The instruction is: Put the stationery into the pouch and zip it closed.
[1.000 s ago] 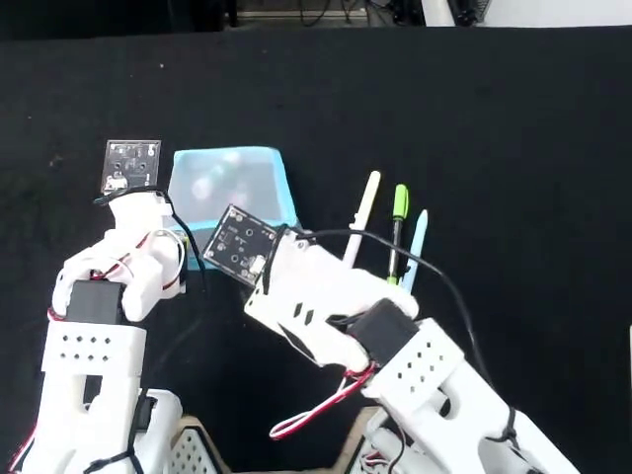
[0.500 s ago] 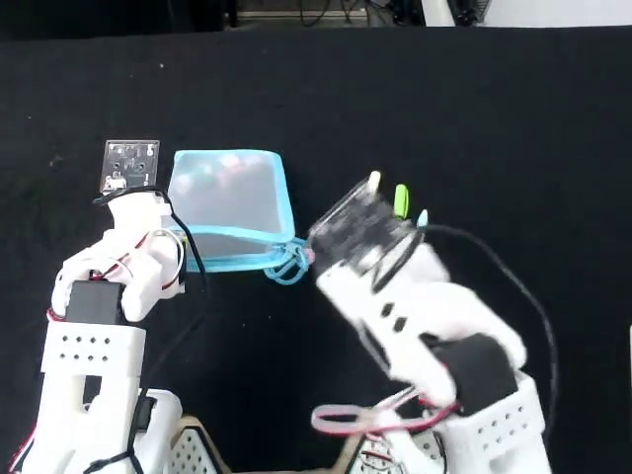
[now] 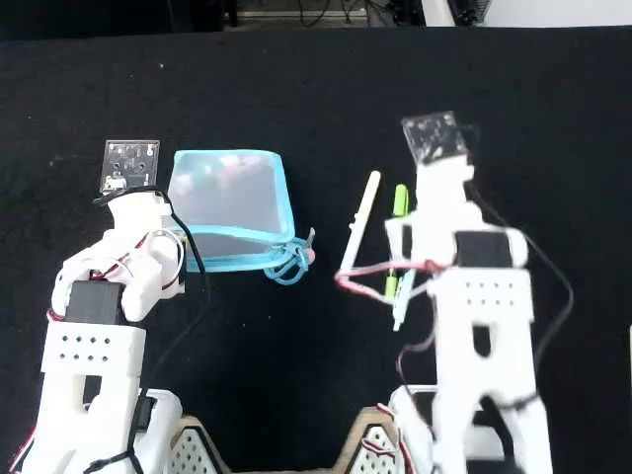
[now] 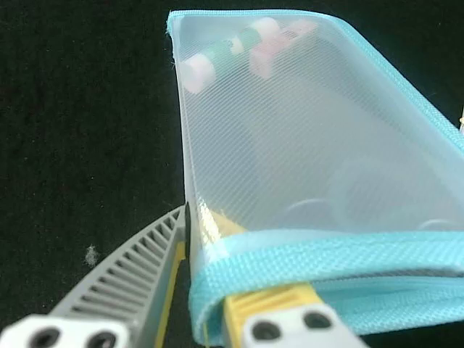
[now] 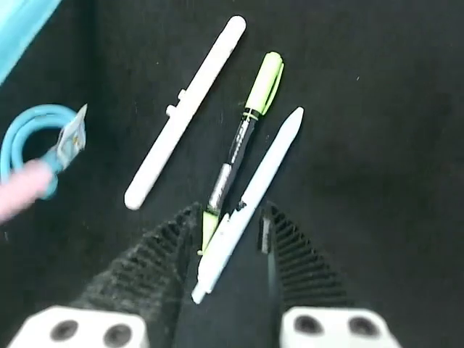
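**Right arm repositioned from pouch to pens.** Within the last second the right arm has swung away from the pouch's zip end and now stands above the three loose pens. This suggests that pen collection is the step in hand.

- **Right arm:** The right end effector [image 5: 230, 217] is partly open and holds nothing. Its fingers hover above the pens and do not touch them.
- **Pens:** Just beside the pale pen lies the green-capped pen [image 5: 245, 130], and beyond it the white pen [image 5: 185, 112]. All three rest on the worktop [image 3: 513, 118].
- **Left arm:** The left end effector [image 4: 197, 254] has not moved and is clamped on the near edge of the pouch [image 4: 304, 145].
- **Pouch:** The cord loop [image 3: 286, 262] lies uncovered at the pouch's corner. Small items show through the mesh at its far end.
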